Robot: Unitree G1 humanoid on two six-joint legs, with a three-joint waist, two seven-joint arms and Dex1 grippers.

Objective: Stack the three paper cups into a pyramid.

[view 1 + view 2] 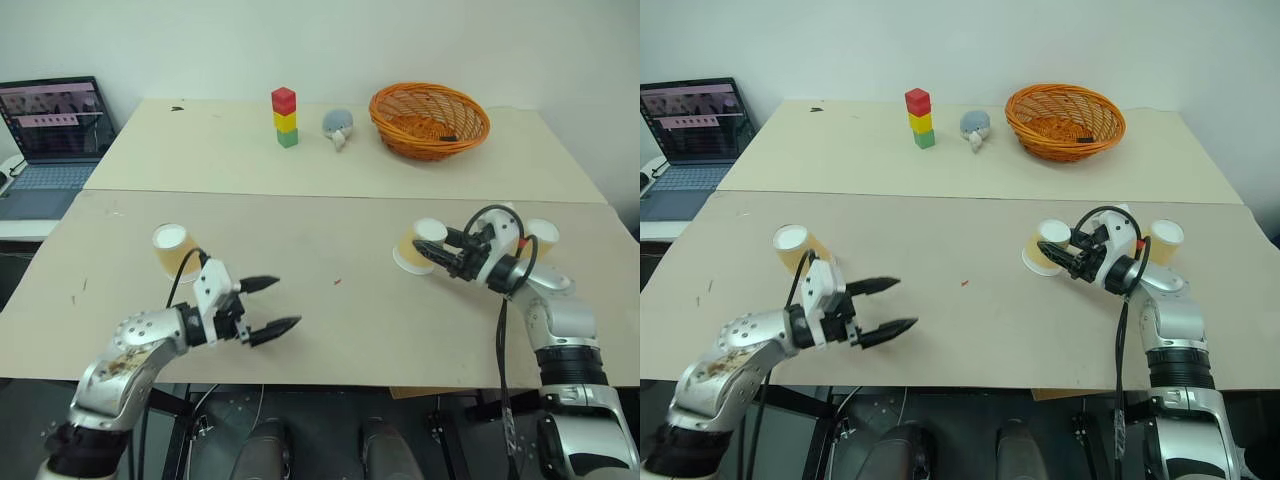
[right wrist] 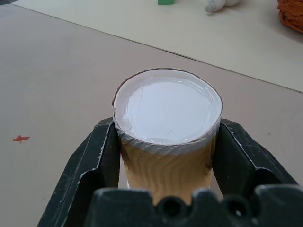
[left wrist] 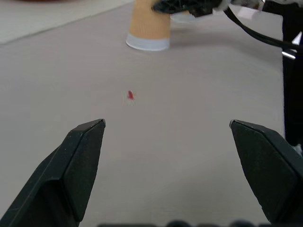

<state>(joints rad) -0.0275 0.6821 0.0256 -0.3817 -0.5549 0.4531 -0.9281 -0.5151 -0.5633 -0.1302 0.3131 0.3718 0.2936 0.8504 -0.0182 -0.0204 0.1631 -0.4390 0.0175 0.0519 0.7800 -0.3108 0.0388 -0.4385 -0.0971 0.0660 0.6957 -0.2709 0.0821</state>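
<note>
**Right gripper pinching one cup, two cups standing apart**

The right gripper [image 1: 432, 257] is clamping a paper cup [image 2: 166, 124] between its two black fingers [image 2: 102, 156], one on each side of the tan wall. This cup is standing upside down on the near table [image 1: 330, 320], wide white rim on the surface and white base facing up (the right wrist view is looking straight onto that base). It is sitting on the robot's right side of the table, and a small red mark [image 3: 130, 95] is showing on the surface between the two arms.

A second cup [image 1: 541, 240] is standing just behind the right arm, near the table's right edge. The third cup [image 1: 175, 249] is resting well apart on the left side, just behind the left gripper [image 1: 272, 305].

The left gripper is hovering over the table with its fingers [image 3: 78, 163] spread wide, gripping nothing.

On the far table, a red-yellow-green block tower [image 1: 285, 117], a small grey object [image 1: 337, 125] and an orange wicker basket [image 1: 429, 120] are lining up in a row. A laptop [image 1: 50, 140] is sitting off to the left.
</note>
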